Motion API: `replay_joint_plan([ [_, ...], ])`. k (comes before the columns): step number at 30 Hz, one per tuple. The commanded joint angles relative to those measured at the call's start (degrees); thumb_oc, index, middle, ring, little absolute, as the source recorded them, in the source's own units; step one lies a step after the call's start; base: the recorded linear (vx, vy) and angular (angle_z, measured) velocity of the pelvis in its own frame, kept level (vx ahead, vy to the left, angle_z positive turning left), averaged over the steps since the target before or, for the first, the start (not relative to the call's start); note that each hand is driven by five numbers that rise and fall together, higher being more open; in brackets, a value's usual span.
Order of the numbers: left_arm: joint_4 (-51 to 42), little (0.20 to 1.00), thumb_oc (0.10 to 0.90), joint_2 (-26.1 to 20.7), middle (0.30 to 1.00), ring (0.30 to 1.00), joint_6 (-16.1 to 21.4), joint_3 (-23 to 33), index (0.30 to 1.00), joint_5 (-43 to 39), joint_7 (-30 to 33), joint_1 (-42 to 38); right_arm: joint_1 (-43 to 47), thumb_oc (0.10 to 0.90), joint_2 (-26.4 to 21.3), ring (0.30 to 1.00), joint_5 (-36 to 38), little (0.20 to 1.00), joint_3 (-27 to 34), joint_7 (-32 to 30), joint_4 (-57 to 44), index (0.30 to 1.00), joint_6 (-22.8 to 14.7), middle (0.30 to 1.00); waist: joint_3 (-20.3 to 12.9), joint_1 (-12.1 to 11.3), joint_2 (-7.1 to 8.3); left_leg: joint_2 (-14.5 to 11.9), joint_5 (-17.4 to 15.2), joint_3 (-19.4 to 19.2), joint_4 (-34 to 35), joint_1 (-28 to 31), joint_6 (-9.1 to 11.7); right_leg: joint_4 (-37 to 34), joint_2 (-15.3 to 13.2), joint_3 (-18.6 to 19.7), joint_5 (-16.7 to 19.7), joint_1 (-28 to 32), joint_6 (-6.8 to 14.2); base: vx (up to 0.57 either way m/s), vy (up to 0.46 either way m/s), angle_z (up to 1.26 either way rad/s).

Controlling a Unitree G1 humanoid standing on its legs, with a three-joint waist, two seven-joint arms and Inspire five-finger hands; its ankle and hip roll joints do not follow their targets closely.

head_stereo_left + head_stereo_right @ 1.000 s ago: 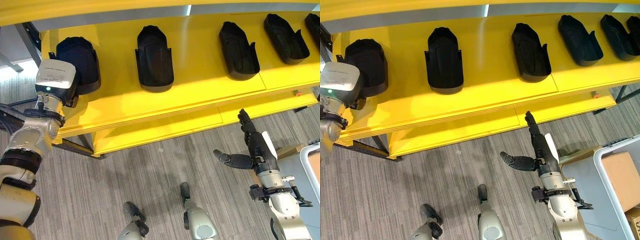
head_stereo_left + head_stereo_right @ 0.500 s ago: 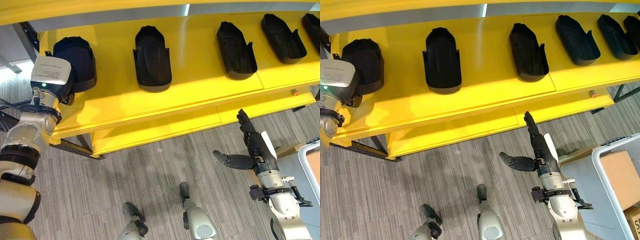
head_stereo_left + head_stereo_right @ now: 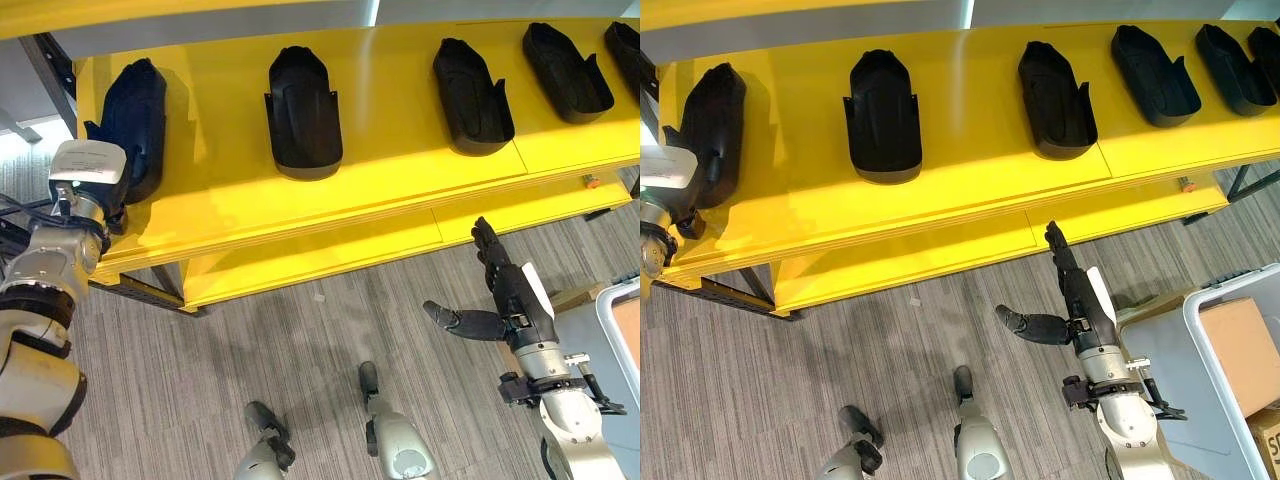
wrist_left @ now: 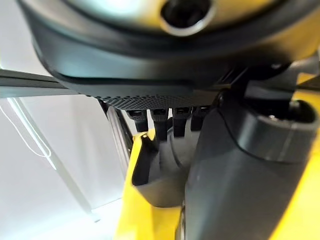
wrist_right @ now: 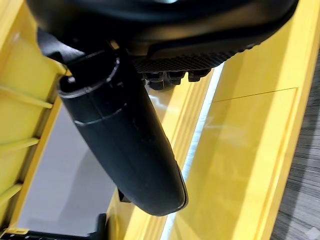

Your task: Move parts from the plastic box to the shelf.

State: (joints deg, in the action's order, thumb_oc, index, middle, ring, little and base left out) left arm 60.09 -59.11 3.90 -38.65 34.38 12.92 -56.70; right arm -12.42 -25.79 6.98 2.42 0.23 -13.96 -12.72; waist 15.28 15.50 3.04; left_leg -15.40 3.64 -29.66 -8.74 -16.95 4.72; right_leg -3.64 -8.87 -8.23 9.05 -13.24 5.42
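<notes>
Left eye view shows the long yellow metal shelf with a row of black moulded plastic parts lying on it. At the far left end of the shelf, the leftmost black part is tilted up on its side, and the left robot hand is at its lower end, under the white wrist block. In the left wrist view the fingers reach over the edge of this part and the thumb lies against it, but the left robot hand is opening and letting go of the part. Next along the shelf is the second black part, lying flat with its hollow side up, then the third black part, and further ones toward the right end. The right robot hand hangs below the front edge of the shelf, over the grey striped carpet floor, with fingers straight and thumb spread wide, holding nothing. A grey plastic box stands on the floor, well right of the shelf's front edge.
</notes>
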Motion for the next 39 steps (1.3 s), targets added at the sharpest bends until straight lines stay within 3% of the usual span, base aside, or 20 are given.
replay_joint_plan([
  [1, 1.93, 1.0, 0.9, -1.15, 1.0, 1.0, -1.41, 2.77, 1.0, -1.22, 1.22, -8.78, 2.04, 0.9, -3.57, 1.0, 3.43, 1.0, 3.29, -0.75, -8.15, 1.0, -5.46, 1.0, -3.69, 0.7, -2.42, -7.69, -1.87, 3.32, -6.15, 1.1, 5.4, 4.73, -4.88, 0.89, -4.2, 2.77, 5.63, 0.0, 0.0, 0.0],
  [9, 6.95, 1.0, 0.9, 2.67, 1.0, 1.0, -1.45, 1.54, 1.0, -3.27, 0.51, -11.29, 2.13, 0.9, -3.78, 1.0, 4.37, 1.0, 2.07, -0.19, -8.22, 1.0, -5.44, 1.0, -3.65, 1.16, -2.33, -7.68, -1.78, 3.16, -6.03, 1.18, 5.38, 4.83, -4.88, 1.01, -4.36, 2.74, 5.58, 0.0, 0.0, 0.0],
  [23, 11.31, 1.0, 0.9, 1.24, 1.0, 1.0, -0.5, 0.52, 1.0, -6.43, -2.35, -12.13, 1.6, 0.9, -4.23, 1.0, 6.35, 1.0, 1.75, 0.55, -8.49, 1.0, -5.62, 1.0, -3.55, 1.84, -2.64, -8.22, -1.78, 2.18, -6.18, 1.61, 5.54, 5.82, -4.71, 1.98, -4.74, 1.58, 5.46, 0.01, -0.001, -0.03],
  [39, 10.93, 1.0, 0.9, 12.46, 1.0, 1.0, -3.42, 3.78, 1.0, -7.62, -3.41, -12.42, 0.67, 0.9, -3.86, 1.0, 6.94, 1.0, 1.74, 1.45, -8.75, 1.0, -4.2, 1.0, -2.9, 2.22, -1.81, -8.67, -2.31, 2.39, -6.89, 1.11, 5.55, 6.48, -4.39, 2.37, -5.13, 1.11, 5.14, 0.0, -0.004, 0.0],
])
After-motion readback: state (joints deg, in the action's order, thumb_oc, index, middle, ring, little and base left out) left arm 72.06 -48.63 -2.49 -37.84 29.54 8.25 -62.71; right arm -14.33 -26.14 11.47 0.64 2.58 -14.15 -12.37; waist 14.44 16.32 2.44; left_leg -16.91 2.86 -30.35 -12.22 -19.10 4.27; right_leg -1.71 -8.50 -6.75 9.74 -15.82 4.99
